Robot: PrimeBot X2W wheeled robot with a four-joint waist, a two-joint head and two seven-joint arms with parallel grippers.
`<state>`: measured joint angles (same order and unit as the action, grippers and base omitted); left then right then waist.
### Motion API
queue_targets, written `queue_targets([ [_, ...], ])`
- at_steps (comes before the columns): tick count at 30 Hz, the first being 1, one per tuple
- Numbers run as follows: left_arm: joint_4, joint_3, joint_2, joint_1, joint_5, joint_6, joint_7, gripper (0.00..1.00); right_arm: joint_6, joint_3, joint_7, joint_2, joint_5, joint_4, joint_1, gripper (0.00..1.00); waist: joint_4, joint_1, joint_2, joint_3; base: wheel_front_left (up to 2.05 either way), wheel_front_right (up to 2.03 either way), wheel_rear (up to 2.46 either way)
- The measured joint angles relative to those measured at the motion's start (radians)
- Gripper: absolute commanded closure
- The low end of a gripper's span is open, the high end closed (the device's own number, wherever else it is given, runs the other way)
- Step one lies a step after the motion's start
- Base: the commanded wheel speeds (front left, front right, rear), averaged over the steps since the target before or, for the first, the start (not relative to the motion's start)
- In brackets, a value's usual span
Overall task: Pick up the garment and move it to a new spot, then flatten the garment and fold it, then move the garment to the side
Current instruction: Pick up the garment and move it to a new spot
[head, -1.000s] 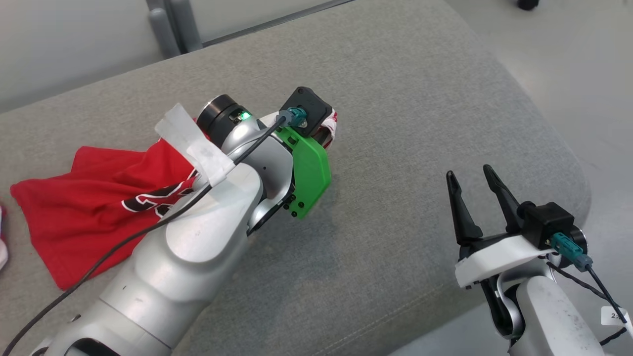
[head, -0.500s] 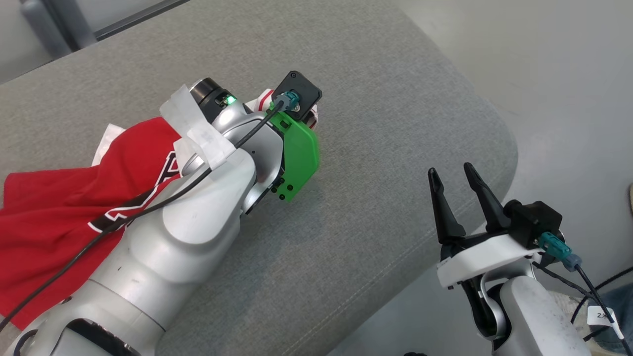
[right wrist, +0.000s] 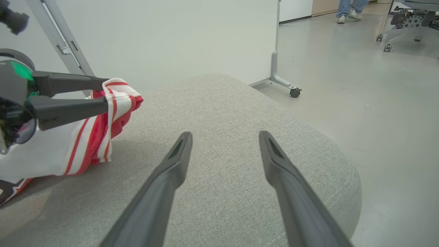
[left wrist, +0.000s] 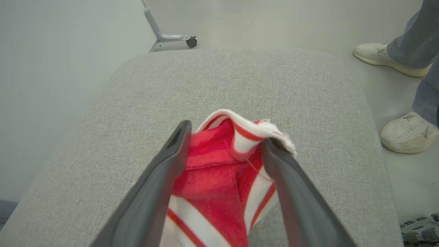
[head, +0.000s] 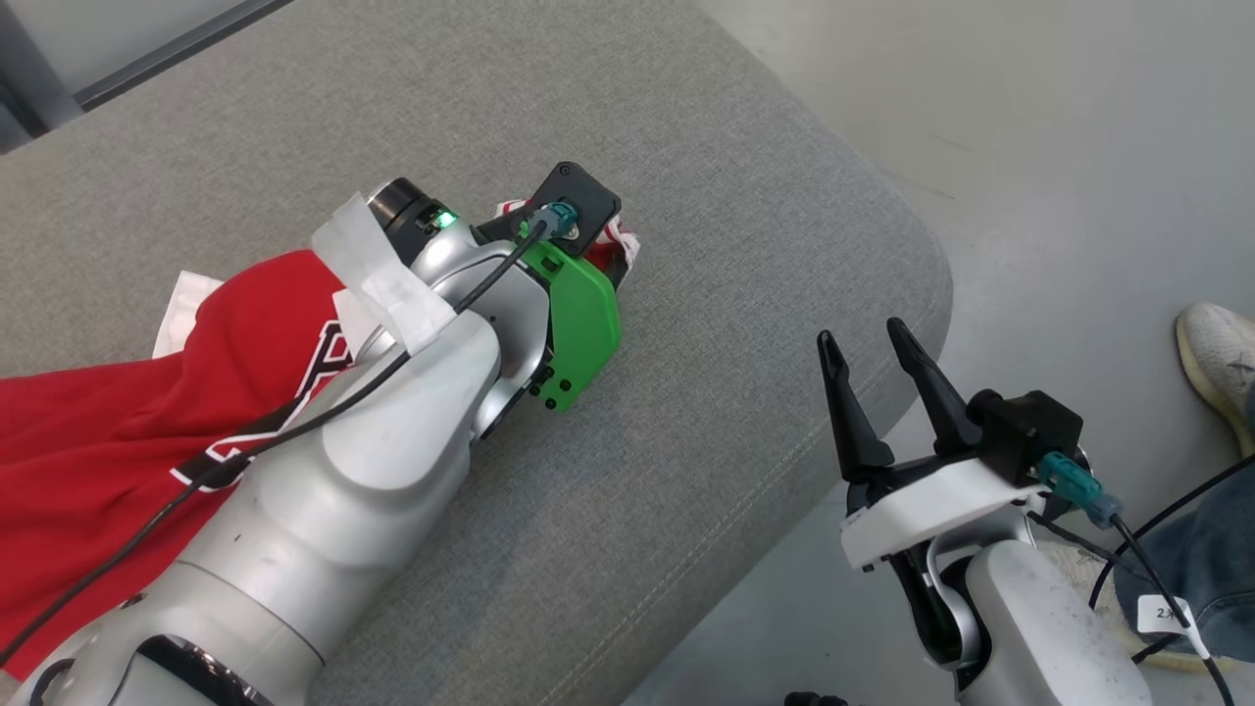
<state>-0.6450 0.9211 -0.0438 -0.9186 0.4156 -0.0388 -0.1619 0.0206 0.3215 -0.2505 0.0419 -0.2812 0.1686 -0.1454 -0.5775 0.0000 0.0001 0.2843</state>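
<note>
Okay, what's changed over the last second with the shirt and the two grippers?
The left gripper, now open at the garment's striped hem, has drawn it along the cushion toward its rounded right end. The head camera swung too, bringing a person's shoe into view. Unchanged: the right gripper, open and empty.

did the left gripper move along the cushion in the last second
Yes. Against the cushion, the left gripper, now open around the garment, has travelled toward the cushion's rounded right-hand end in the head view; the camera shifted too.
</note>
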Motion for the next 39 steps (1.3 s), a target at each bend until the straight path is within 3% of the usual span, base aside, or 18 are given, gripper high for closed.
queue_targets([
  [8, -0.008, -0.005, 0.0, 0.047, 0.097, 0.009, -0.008, 0.0, -0.008, 0.024, 0.0, 0.001, 0.015, 0.052, 0.0, 0.0, 0.004, 0.0, -0.0001, -0.039, 0.0, 0.0, 0.0],
  [9, 0.006, -0.005, -0.001, 0.067, 0.139, -0.003, -0.023, 0.0, -0.012, 0.024, 0.0, 0.0, 0.022, 0.059, 0.001, 0.0, 0.006, 0.0, -0.0001, -0.045, 0.0, 0.0, 0.0],
  [10, 0.05, 0.021, -0.004, 0.116, 0.249, -0.042, -0.065, 0.0, -0.011, 0.009, 0.0, 0.0, 0.041, 0.068, 0.006, 0.0, 0.012, 0.0, -0.0001, -0.059, 0.0, 0.0, 0.0],
  [12, 0.098, 0.068, -0.002, 0.157, 0.321, -0.058, -0.097, 0.0, -0.011, -0.011, 0.0, 0.002, 0.049, 0.074, 0.012, 0.0, 0.025, 0.0, 0.0, -0.068, 0.0, 0.0, 0.0],
  [17, 0.123, 0.152, 0.001, 0.146, 0.27, -0.057, -0.125, 0.0, -0.012, -0.036, 0.0, 0.003, 0.062, 0.075, 0.012, 0.0, 0.076, 0.0, 0.0, -0.084, 0.0, 0.0, 0.0],
  [23, 0.106, 0.194, -0.001, 0.086, 0.128, -0.011, -0.091, 0.0, -0.022, -0.047, 0.0, 0.003, 0.072, 0.078, 0.012, 0.0, 0.144, 0.0, -0.0001, -0.102, 0.0, 0.0, 0.0],
  [27, 0.114, 0.206, -0.001, 0.073, 0.121, 0.004, -0.074, 0.0, -0.027, -0.051, 0.0, 0.002, 0.081, 0.081, 0.015, 0.0, 0.181, 0.0, 0.0, -0.112, 0.0, 0.0, 0.0],
  [32, 0.145, 0.199, 0.001, 0.073, 0.127, 0.026, -0.045, 0.0, -0.029, -0.067, 0.0, 0.003, 0.084, 0.08, 0.042, 0.0, 0.221, 0.0, -0.0001, -0.121, 0.0, 0.0, 0.0],
  [39, 0.152, 0.106, 0.002, 0.1, 0.147, 0.105, 0.047, 0.0, -0.041, -0.091, 0.0, 0.023, 0.112, 0.053, 0.045, 0.0, 0.284, 0.0, -0.0001, -0.126, 0.0, 0.0, 0.0],
])
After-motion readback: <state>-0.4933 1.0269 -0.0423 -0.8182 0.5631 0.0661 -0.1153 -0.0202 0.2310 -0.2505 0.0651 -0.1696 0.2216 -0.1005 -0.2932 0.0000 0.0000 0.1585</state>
